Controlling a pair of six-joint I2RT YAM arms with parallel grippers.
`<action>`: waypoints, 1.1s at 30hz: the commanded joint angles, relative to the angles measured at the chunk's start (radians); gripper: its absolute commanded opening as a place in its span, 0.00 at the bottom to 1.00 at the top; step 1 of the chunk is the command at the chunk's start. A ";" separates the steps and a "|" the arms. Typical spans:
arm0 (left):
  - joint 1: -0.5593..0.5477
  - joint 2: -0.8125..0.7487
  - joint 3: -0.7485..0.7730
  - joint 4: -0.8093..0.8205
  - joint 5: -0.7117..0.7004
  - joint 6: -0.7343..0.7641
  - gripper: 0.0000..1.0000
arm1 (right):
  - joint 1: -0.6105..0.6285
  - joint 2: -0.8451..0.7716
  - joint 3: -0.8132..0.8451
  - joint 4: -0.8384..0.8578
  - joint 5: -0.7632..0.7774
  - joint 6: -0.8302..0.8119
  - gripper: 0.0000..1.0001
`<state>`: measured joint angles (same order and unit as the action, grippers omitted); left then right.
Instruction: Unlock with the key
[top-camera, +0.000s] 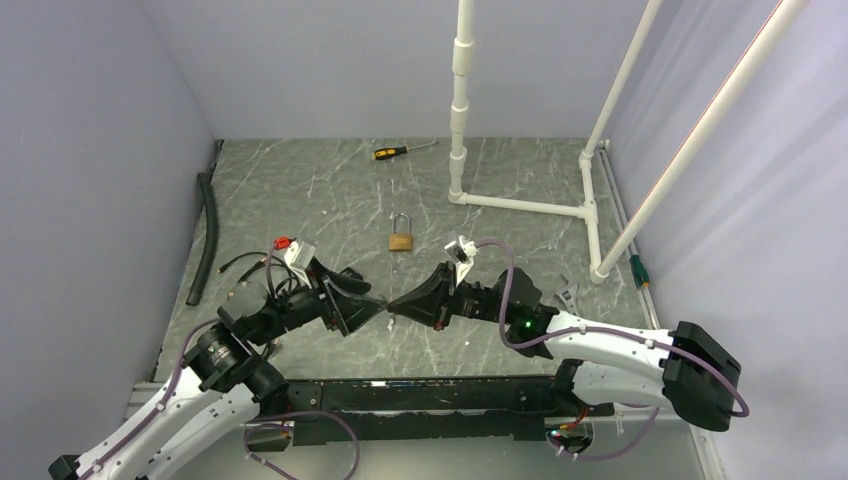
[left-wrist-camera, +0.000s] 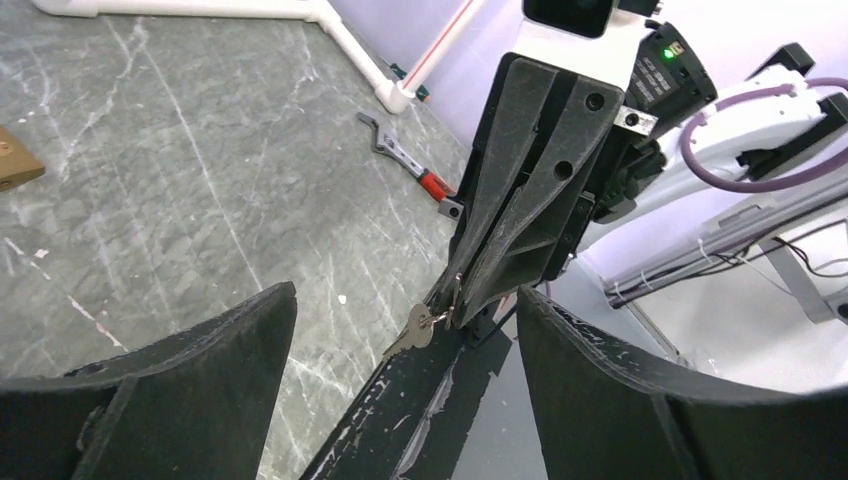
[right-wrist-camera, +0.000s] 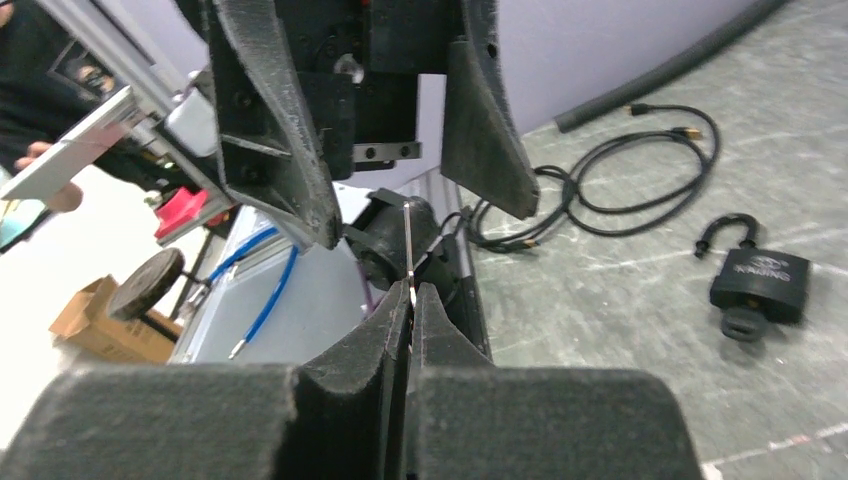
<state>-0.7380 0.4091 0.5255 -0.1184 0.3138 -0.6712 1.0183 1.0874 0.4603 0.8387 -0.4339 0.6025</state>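
**Entry: key handover, held in mid-air above the near part of the desk (top-camera: 300, 200)**

- Right end effector (right-wrist-camera: 410, 296): clamped together on the key (left-wrist-camera: 418, 328), pinching it at the very tips. Free end hanging below, slanted down toward the left arm. Edge-on and thin as a sliver from the right wrist. Hard to tell which end sits in the pinch.
- Left end effector (left-wrist-camera: 405, 295): fingers spread wide apart on either side of the key, gripping nothing.
- Padlock (top-camera: 401, 240): flat on the desk beyond both end effectors and well apart from the key, shackle toward the far wall. Apparently not yet unlocked.
- Also present, away from the work: screwdriver (top-camera: 400, 151), wrench (left-wrist-camera: 405, 160), black cable (right-wrist-camera: 620, 190).

**Handling notes (judgement)**

- Step in hand: leaving the key in the right grip alone.
- Draw the left end effector straight back along its own line, fingers kept wide, so that no pad brushes the key.
- Keep the right clamp firm. Shallow tip pinch on thin metal, so likely to pivot at any knock.
- Confirm a free, projecting blade before heading for the padlock. Otherwise re-seat the grip first.
- Probably best to steady the padlock body with the left, keyway turned toward the blade. Keyway position not readable from above.
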 joint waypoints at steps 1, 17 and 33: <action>0.003 -0.006 0.005 -0.052 -0.092 0.013 0.86 | 0.003 -0.063 0.000 -0.130 0.151 -0.030 0.00; 0.001 0.630 0.227 -0.259 -0.413 0.126 0.89 | -0.020 -0.400 -0.150 -0.500 0.687 0.133 0.00; 0.063 1.303 0.760 -0.393 -0.447 0.288 0.98 | -0.029 -0.592 -0.192 -0.682 0.783 0.140 0.00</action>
<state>-0.7223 1.6287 1.1854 -0.4858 -0.1848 -0.4484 0.9916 0.5442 0.2829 0.1719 0.3244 0.7525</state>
